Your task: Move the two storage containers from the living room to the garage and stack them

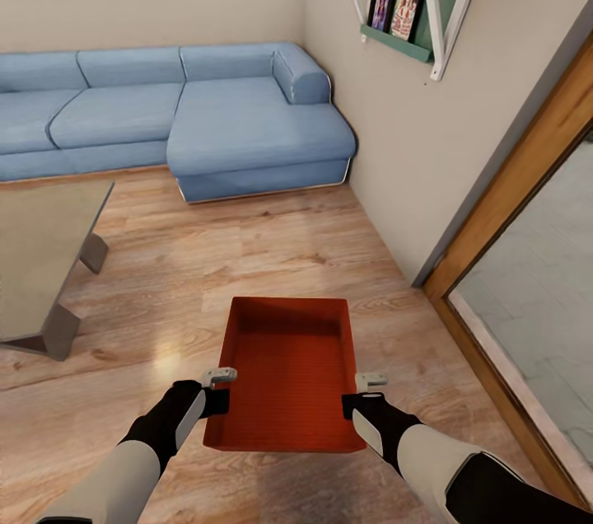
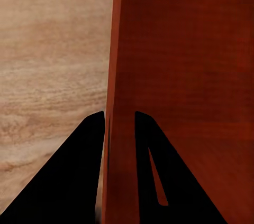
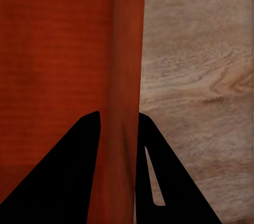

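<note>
Left tool (image 1: 219, 378) & right tool (image 1: 371, 381) each clamped on a side wall of orange-red container (image 1: 288, 367), seemingly held above wood-plank floor (image 1: 247, 252), sofa (image 1: 206, 116) beyond.

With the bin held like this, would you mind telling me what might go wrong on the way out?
The orange-red rectangular open-topped bin hangs only by thin side walls pinched by the left gripper and right gripper, so it may slip or tilt. The wooden door frame nearby could clip it while turning.
</note>
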Motion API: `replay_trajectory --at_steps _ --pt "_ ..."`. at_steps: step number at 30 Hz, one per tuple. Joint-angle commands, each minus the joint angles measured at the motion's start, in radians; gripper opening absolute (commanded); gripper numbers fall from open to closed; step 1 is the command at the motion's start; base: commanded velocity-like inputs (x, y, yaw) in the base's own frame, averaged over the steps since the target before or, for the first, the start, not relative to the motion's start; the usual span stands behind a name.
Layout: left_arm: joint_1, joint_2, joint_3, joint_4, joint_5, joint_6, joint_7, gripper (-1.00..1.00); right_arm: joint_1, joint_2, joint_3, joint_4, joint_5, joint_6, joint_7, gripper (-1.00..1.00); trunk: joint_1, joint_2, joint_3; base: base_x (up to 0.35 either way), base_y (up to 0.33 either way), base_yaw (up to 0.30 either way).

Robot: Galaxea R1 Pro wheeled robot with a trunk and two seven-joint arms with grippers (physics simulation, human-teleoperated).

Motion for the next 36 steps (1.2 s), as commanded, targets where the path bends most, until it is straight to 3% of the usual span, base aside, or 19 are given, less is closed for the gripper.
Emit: replay_trajectory --at_steps 1,36 --pt "0.0 0.005 -0.003 0.0 -0.021 0.007 0.012 -1.0 -0.001 -0.007 0.003 -0.004 0.019 0.007 -0.007 -1.0 -0.004 0.007 0.003 0.0 0.0 0.0" --pt "0.0 0.005 -0.002 0.0 -0.021 0.008 0.012 -1.0 -0.001 -0.007 0.003 -0.002 0.019 0.013 -0.007 -1.0 -0.138 0.252 0.112 0.0 0.0 0.0"
